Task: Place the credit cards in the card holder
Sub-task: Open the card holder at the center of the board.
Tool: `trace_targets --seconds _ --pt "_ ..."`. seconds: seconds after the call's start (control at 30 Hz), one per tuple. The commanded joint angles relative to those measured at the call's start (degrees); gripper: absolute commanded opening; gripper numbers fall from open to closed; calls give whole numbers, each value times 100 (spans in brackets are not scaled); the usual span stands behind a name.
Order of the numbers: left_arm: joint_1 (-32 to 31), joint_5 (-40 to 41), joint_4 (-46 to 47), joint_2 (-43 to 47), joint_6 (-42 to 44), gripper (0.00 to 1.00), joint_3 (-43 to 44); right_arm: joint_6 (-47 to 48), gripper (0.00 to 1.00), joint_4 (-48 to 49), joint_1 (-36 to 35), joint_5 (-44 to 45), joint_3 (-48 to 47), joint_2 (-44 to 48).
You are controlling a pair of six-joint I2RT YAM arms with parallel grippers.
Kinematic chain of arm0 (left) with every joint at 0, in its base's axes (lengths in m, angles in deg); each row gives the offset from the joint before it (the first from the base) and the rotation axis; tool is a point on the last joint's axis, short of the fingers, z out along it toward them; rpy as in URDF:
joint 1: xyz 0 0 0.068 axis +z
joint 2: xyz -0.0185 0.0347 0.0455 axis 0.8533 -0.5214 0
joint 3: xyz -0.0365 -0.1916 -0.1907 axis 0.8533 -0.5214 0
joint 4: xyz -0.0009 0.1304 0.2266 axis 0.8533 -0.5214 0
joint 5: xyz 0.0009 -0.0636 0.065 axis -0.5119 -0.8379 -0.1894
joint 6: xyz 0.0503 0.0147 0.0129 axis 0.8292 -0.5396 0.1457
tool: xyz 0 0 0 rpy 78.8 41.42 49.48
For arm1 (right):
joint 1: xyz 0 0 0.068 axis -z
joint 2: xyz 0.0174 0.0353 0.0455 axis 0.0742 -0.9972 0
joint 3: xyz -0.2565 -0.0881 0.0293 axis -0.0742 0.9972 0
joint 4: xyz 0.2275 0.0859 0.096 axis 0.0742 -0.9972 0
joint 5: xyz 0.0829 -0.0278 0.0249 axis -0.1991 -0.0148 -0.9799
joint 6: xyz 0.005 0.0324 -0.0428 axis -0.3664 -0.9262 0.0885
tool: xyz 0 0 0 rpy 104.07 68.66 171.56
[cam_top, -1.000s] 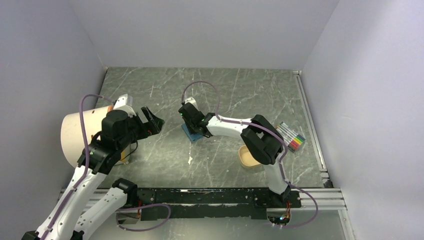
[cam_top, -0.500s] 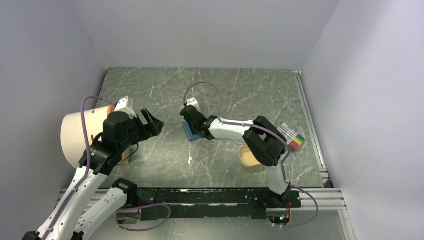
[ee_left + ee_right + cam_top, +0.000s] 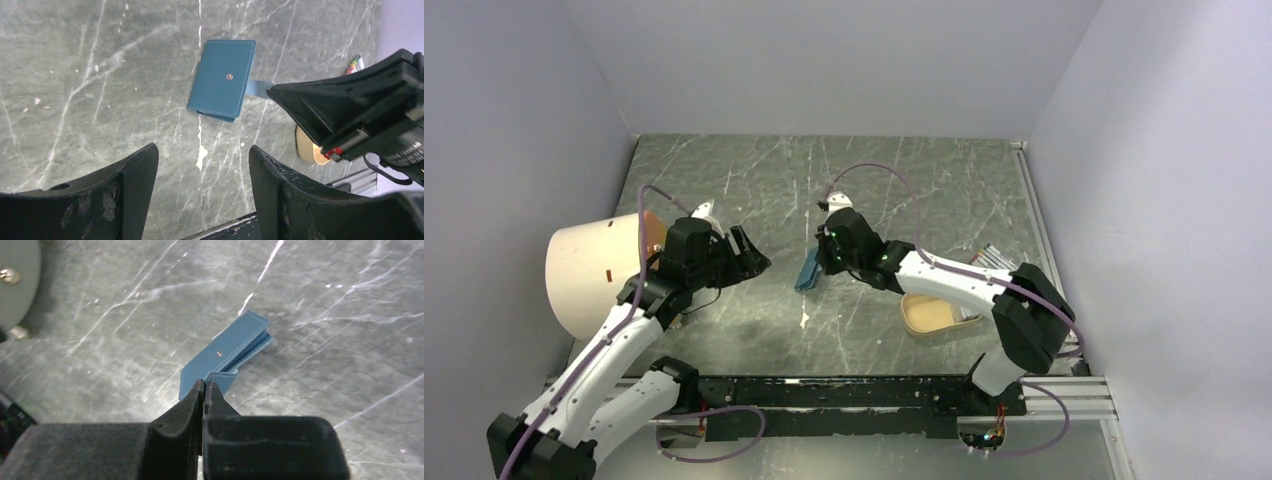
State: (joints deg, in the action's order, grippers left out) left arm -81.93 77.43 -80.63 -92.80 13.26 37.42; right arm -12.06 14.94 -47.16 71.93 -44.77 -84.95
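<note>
Here right pincer (image 3: 205, 385) nips the snap tab (image 3: 257, 88) of the card holder (image 3: 221, 80), tipping it up left of the tan tray (image 3: 924, 318), likely to pull the flap open; left pincer (image 3: 202, 152), spread wide and empty, hovers farther left, seemingly ready to brace.

Even, soft light overhead; the marbled counter (image 3: 874, 180) shows faint sheen, shadows are weak, and close wrist-view foregrounds blur.

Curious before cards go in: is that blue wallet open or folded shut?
Folded shut but unsnapped: the card holder has covers together, snap stud bare, and the right gripper pinches its loose tab.
</note>
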Motion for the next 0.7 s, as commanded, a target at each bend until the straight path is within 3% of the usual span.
trace_targets --seconds 0.0,0.23,0.37,0.67 --pt "-11 -617 497 -402 -35 71 -92 -357 0 319 17 -731 479 340" --pt "-20 -1473 1287 -1066 -260 70 -429 -582 0 619 16 -1076 911 761" --pt "-17 -2066 1725 -1368 -246 76 -519 -656 0 879 16 -1194 1085 1030" --pt "-20 -1976 1758 -1785 -263 75 -491 -761 0 1149 25 -1444 1170 1097"
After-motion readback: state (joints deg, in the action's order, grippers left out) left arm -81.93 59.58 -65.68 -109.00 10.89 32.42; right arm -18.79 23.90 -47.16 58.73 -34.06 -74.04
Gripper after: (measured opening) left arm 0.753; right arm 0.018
